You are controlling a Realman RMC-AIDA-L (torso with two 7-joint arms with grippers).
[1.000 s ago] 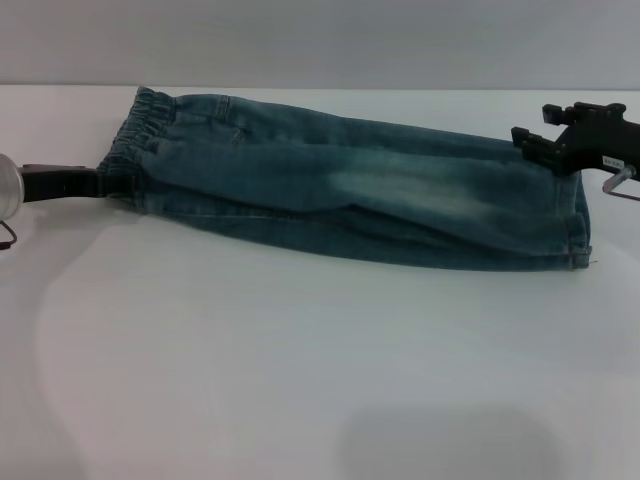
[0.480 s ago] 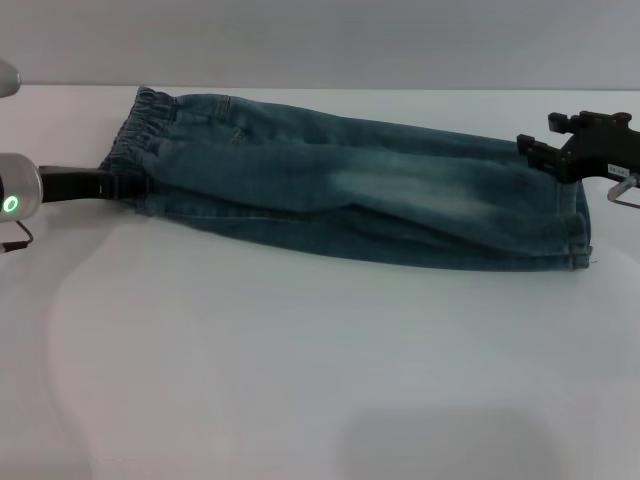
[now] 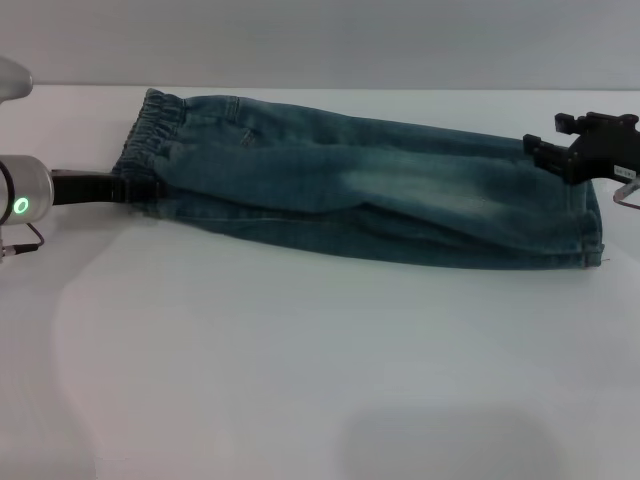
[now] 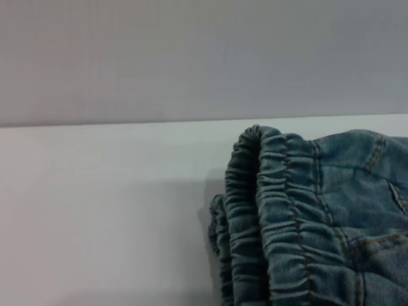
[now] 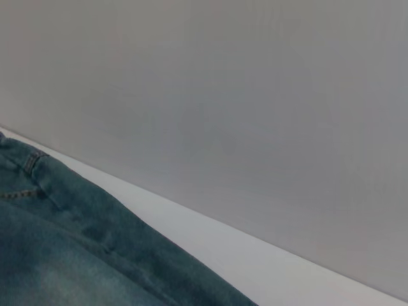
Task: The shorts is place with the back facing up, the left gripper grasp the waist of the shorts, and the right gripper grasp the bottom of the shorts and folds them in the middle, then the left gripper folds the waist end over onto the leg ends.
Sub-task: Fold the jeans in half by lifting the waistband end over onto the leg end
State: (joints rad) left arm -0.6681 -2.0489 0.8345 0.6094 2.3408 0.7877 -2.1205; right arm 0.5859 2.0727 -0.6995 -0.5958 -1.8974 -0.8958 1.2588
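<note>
- One pair of shorts (image 3: 370,195), two grippers.
- The shorts lie folded lengthwise on the white table (image 3: 300,370), faded blue denim, ruffled waist (image 3: 148,135) to the left, hems (image 3: 590,225) to the right.
- The left gripper (image 3: 128,190) has its slim jaws closed on the waist.
- The right gripper (image 3: 545,150) sits at the hems; its grip I cannot tell.

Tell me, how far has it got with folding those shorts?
The first fold looks done: the shorts lie doubled lengthwise on the table. Now the left hand is at the waist, while the right hand sits by the leg ends. Still left: bringing the waist over onto the leg ends.
</note>
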